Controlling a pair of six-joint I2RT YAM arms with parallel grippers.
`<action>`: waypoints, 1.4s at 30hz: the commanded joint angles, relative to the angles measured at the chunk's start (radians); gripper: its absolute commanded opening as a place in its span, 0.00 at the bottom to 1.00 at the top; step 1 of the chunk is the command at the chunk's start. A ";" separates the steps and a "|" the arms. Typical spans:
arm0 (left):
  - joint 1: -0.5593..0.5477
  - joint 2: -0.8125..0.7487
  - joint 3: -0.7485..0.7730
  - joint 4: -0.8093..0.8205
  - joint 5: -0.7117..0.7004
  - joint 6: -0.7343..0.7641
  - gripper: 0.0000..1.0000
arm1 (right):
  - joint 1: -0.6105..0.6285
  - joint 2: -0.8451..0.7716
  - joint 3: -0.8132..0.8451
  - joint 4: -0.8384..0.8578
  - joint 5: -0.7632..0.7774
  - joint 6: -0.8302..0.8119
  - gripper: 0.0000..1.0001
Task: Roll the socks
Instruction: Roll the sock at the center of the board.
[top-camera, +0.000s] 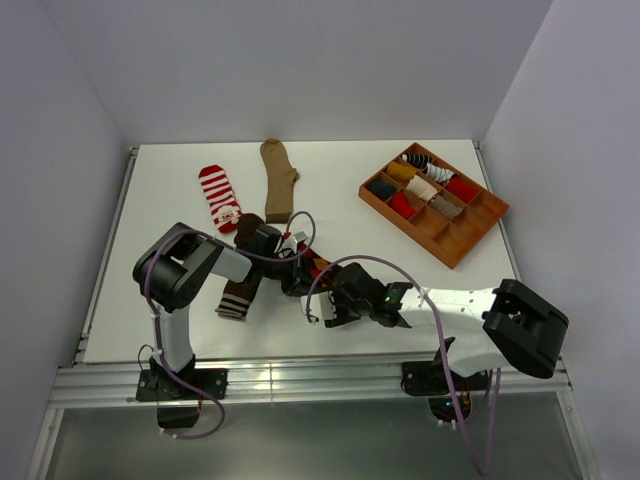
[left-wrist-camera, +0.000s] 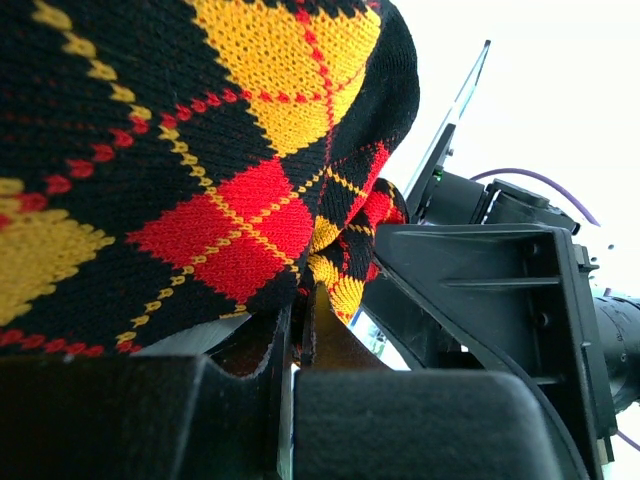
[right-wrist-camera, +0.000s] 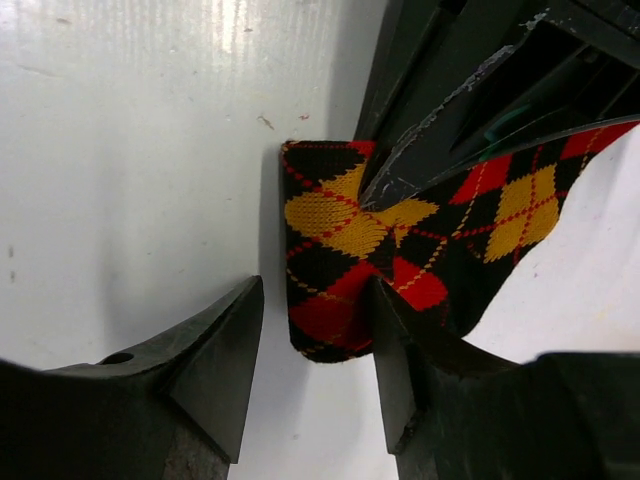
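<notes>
White table (top-camera: 150, 240) between pale walls, seen from above. Farthest left on it lies the red-and-white striped sock (top-camera: 219, 197), flat. Nearer the arms, the dark brown sock (top-camera: 240, 292) stretches out with its striped cuff toward the front edge, partly under the left arm. Just beside the striped one, the plain tan sock (top-camera: 277, 180) lies straight, pointing toward the back wall. At the middle of the table the left gripper (left-wrist-camera: 298, 330) is clamped tight on a pinch of the black argyle sock (right-wrist-camera: 340, 260), whose fabric bulges above its fingers. The sock's folded end sits on the table between the spread jaws of the right gripper (right-wrist-camera: 315, 300): one finger stands clear of it, the other is right at its edge. Far right, a wooden tray (top-camera: 472, 228) holds rolled socks in several compartments
</notes>
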 joint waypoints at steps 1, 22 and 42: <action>-0.001 0.069 -0.043 -0.163 -0.127 0.079 0.00 | 0.007 0.032 0.034 0.068 0.023 0.001 0.52; 0.000 -0.104 -0.012 -0.235 -0.249 0.097 0.18 | -0.125 0.157 0.291 -0.411 -0.260 0.057 0.30; 0.000 -0.234 -0.061 -0.155 -0.333 -0.020 0.33 | -0.389 0.545 0.678 -0.888 -0.616 -0.025 0.28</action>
